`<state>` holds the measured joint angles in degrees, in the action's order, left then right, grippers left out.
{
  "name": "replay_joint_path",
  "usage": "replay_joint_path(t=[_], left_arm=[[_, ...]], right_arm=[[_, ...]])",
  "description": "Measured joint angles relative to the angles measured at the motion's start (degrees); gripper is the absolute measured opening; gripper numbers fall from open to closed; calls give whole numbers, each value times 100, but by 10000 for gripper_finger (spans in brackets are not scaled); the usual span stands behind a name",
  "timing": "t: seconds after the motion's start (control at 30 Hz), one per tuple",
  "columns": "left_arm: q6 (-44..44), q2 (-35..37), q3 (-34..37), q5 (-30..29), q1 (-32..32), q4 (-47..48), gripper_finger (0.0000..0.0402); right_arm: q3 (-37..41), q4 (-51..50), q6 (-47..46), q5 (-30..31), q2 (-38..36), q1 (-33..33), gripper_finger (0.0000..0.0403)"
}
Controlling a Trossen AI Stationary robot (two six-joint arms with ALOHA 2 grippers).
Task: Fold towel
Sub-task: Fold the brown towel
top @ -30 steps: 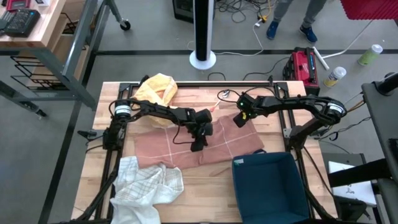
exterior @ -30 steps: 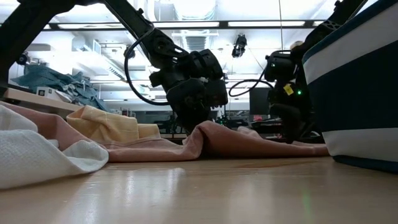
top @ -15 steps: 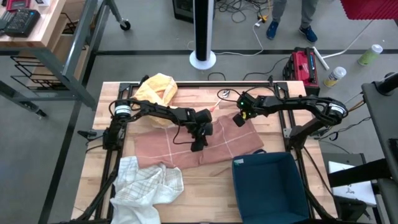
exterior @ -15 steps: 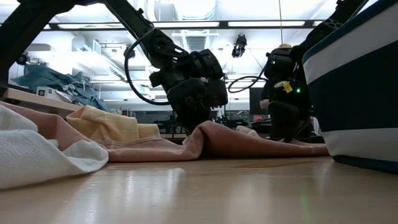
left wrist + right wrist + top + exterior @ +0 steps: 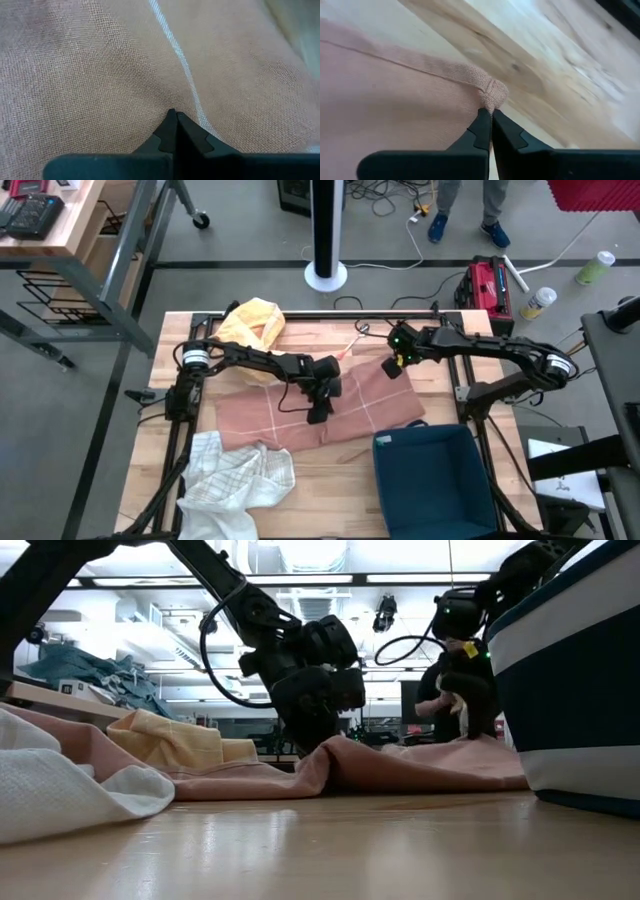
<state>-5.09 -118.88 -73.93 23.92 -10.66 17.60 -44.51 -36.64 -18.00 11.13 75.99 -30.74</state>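
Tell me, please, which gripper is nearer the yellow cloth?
Left. The left gripper sits mid-towel, a short way from the yellow cloth; the right gripper pinches the pink towel's far corner, farther away.

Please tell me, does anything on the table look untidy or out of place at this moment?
Nothing looks damaged. The pink towel lies rumpled, both grippers pinching it. A white towel hangs crumpled over the table's front edge, and a yellow towel sits bunched at the back.

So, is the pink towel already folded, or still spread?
Still spread: the pink towel lies mostly flat, its corner pinched by the right gripper and its middle by the left.
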Motion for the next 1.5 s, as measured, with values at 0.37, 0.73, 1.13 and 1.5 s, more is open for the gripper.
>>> replay_joint_path(t=[0.37,0.73,1.13,1.5], left_arm=[[-58,265,2,-1057,-67,449,2],[220,300,-4,-1007,-72,426,1],[208,640,-95,-865,-105,512,25],[303,690,47,-1137,-118,2403,21]], right_arm=[[44,25,-39,567,284,0,6],[26,-95,22,835,212,0,93],[38,-85,-2,-1190,35,322,119],[148,-482,235,-946,1074,619,31]])
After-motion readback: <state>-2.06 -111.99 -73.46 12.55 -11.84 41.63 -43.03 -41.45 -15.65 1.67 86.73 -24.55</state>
